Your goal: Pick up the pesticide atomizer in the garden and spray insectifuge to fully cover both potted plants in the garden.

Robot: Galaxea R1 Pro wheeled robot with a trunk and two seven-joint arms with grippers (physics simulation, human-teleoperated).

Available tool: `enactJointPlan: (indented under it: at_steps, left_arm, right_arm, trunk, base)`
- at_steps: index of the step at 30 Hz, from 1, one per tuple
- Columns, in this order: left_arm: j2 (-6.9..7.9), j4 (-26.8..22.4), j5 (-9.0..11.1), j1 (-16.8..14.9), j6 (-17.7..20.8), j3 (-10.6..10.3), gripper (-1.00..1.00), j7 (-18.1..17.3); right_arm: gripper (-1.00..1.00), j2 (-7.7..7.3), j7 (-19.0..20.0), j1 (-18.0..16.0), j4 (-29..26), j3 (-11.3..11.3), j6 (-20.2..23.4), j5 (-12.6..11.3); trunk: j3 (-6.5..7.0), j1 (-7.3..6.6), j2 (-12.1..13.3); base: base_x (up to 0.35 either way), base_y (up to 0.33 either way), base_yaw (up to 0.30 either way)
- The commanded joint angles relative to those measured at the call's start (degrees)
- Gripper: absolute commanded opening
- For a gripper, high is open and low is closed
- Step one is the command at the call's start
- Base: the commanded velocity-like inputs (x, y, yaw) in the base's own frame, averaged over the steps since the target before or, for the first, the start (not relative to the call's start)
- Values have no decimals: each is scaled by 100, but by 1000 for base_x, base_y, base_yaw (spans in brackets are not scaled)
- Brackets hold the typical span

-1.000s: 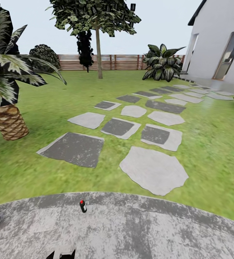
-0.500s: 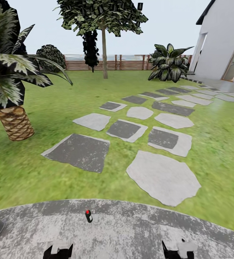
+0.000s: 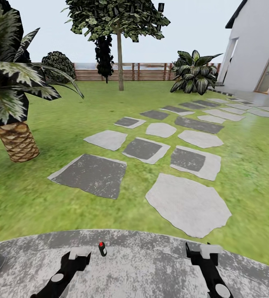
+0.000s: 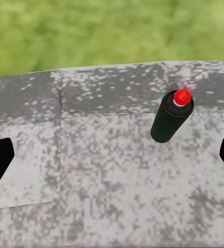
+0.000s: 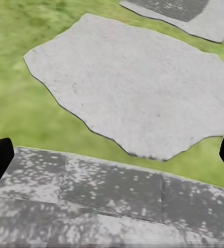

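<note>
A: What is the biggest thing here?
B: The lawn. It has lots of open room, with flat stepping stones across the middle of the frame. The grey patio curves along the bottom.

A: What stands in the way?
B: A palm at the left edge, cut off. Far back are a tree and a wooden fence.

A: Where is the pesticide atomizer?
B: Bottom middle, upright on the patio near its edge. It is tiny, dark with a red top.

A: And the arms?
B: The left gripper is just beside it, not touching, fingers spread wide. The right gripper fingers are spread too, holding nothing.
</note>
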Motion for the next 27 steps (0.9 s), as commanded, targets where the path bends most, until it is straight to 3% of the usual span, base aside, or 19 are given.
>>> enactJointPlan:
  at_steps: [1,13,27]
  left_arm:
    - [-4,1,-48,-14,20,18,100,-4]
    - [-12,-20,-53,-40,124,20,100,-10]
    - [-10,-12,-28,-57,135,43,100,-4]
  right_arm:
    - [100,3,-26,-6,12,7,-6,21]
    - [100,4,-34,-19,228,1,7,24]
    - [100,6,-34,-19,250,7,1,29]
  trunk:
    - [-5,-1,-2]
    - [-5,-1,-2]
    - [-5,-1,-2]
  base:
    - [0,0,0]
    - [7,0,0]
    - [270,-26,0]
